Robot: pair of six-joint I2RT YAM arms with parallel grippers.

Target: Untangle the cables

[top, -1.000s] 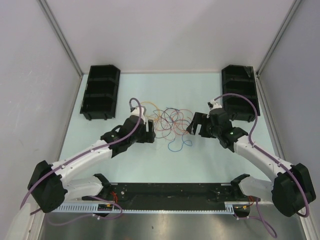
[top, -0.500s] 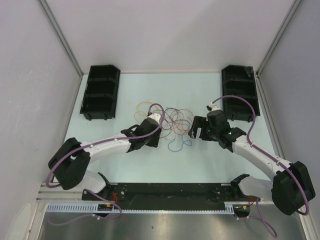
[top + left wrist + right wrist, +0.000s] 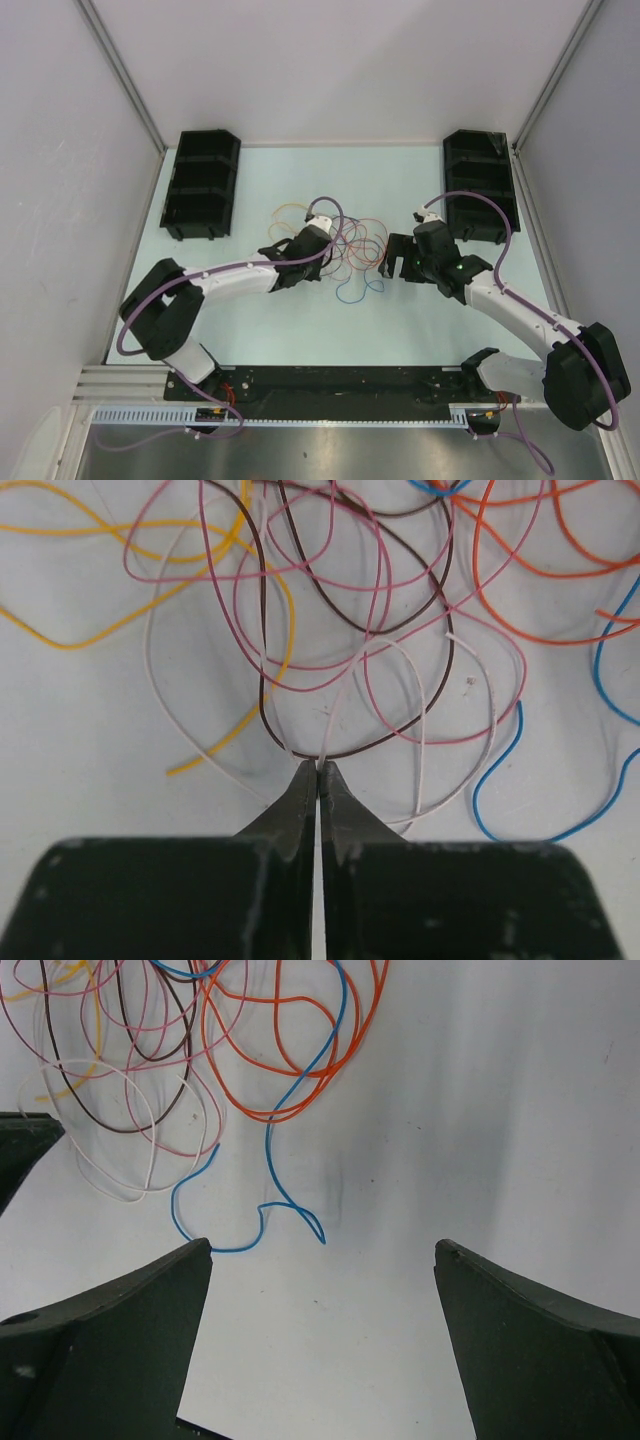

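Left jaws now forward among cables (image 3: 355,240), tight on white wire (image 3: 336,705)

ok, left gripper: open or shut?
Shut. In the left wrist view the left gripper is closed tip to tip with no gap, and a pale wire runs into the seam, apparently pinched.

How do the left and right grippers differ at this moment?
Left gripper: fingers pressed shut; right gripper: fingers spread wide. The left gripper pinches a white cable at its tips; the right gripper holds nothing, with the blue cable just ahead of its fingers. Both point at the tangle.
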